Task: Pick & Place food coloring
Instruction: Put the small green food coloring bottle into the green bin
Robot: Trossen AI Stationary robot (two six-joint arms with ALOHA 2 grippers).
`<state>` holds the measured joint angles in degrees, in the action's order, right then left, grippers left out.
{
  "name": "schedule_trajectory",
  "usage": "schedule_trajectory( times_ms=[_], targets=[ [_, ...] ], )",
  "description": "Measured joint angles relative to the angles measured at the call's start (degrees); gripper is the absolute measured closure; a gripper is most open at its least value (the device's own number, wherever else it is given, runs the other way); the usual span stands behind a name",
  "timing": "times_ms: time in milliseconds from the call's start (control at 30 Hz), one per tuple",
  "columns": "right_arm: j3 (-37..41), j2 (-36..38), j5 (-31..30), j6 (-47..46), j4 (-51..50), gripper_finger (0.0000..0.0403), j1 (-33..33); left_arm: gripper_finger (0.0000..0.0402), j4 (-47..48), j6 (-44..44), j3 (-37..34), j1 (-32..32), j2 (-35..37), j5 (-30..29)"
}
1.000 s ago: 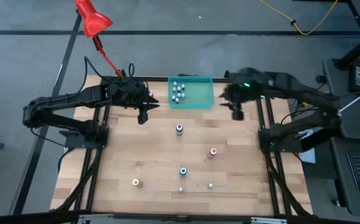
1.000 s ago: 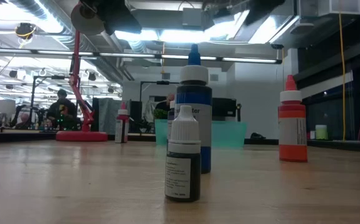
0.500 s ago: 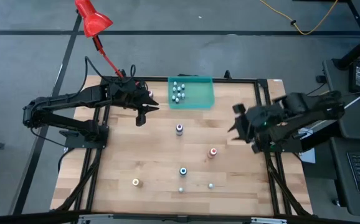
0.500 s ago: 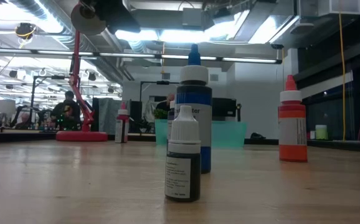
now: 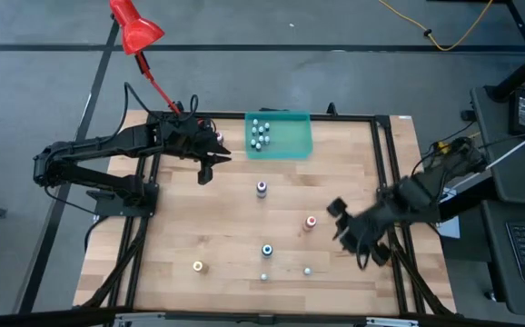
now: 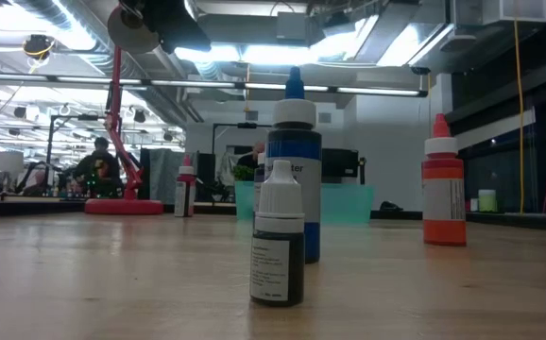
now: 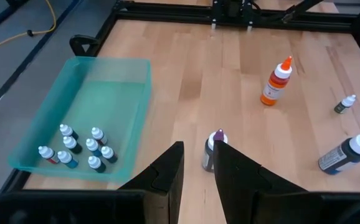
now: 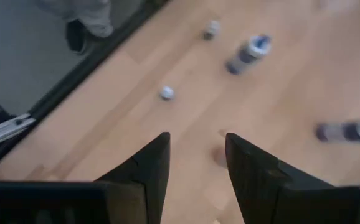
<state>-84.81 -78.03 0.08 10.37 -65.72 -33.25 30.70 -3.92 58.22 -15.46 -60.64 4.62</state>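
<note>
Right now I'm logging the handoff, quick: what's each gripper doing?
Left gripper: open, empty, near the tray.
Right gripper: open, empty, over the table's right side.

The table (image 5: 226,227) is pale, smooth wood with visible plank grain; the teal tray (image 7: 114,81) at 12 o'clock is translucent, glossy plastic.

Both arms are dark, near-black, built of slim jointed segments with bulkier housings at the joints. Thin black cables loop along the left arm and behind the right arm's base. The left hand (image 5: 204,172) ends in two flat, angular black fingers (image 7: 161,177) with bevelled edges. The right hand (image 5: 351,238) carries the same matte black wedge-shaped fingers (image 8: 144,163).
</note>
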Motion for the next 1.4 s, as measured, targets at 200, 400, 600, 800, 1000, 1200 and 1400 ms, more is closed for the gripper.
schedule_trajectory(
  times_ms=[200,400,600,800,1000,1200,1400],
  targets=[
    [0.0,-6.6,0.0,0.0,3.2,0.0247,-3.7,0.0320,0.0,0.9,0.0,0.0,0.0,0.0],
    [0.0,-14.1,0.1,0.3,4.9,0.0246,-3.8,0.0320,0.0,1.7,0.0,0.0,0.0,-0.6],
    [0.0,-20.7,2.1,-2.2,10.7,0.0238,-3.8,0.0320,0.0,1.7,0.0,0.0,0.0,0.5],
    [0.0,-23.3,1.8,-7.3,15.0,0.0179,-3.8,0.0320,0.6,-0.3,0.0,0.0,0.0,1.0],
    [0.0,-28.0,-1.5,-13.1,17.2,0.0144,-3.1,0.0320,2.9,-3.8,0.0,0.0,0.0,2.9],
    [0.0,-33.2,-1.5,-18.3,17.0,0.0155,-1.3,0.0320,3.4,-6.9,0.0,0.0,0.0,5.2],
    [0.0,-35.5,-1.5,-24.1,17.2,0.0173,-0.6,0.0320,3.9,-8.8,0.0,0.0,0.0,7.3]
  ],
)
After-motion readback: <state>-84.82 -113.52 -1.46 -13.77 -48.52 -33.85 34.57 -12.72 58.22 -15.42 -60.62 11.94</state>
